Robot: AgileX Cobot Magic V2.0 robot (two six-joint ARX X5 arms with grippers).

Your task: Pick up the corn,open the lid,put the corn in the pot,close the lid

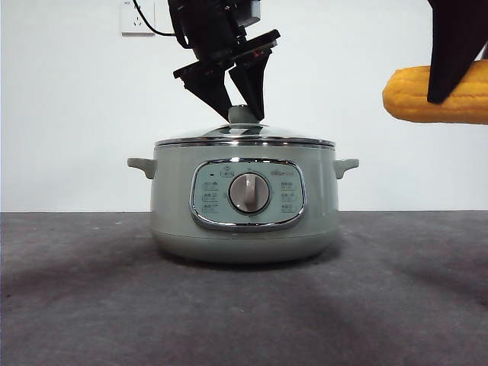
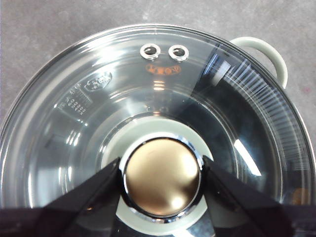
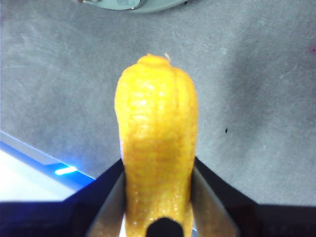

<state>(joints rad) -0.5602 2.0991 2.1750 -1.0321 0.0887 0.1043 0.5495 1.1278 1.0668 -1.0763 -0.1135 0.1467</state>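
Note:
The sage-green pot [image 1: 244,229] stands mid-table with the glass lid [image 1: 244,136] resting on its rim. My left gripper [image 1: 244,113] comes down from above, and its two jaws press against either side of the lid's knob [image 2: 162,183]. Through the glass lid [image 2: 98,108], the pot looks dark inside, and one side handle [image 2: 269,54] shows beyond the rim. My right gripper [image 1: 450,76] hangs high on the right, shut on the yellow corn [image 1: 408,95], which lies level in the air above the pot's height. The corn [image 3: 155,133] juts forward between the right gripper's [image 3: 157,197] jaws.
A grey mat [image 1: 244,305] covers the table. A wall socket [image 1: 137,17] sits on the white wall behind. The pot's edge [image 3: 133,5] shows far ahead of the corn, and a white surface with a blue edge [image 3: 29,173] lies beside the mat.

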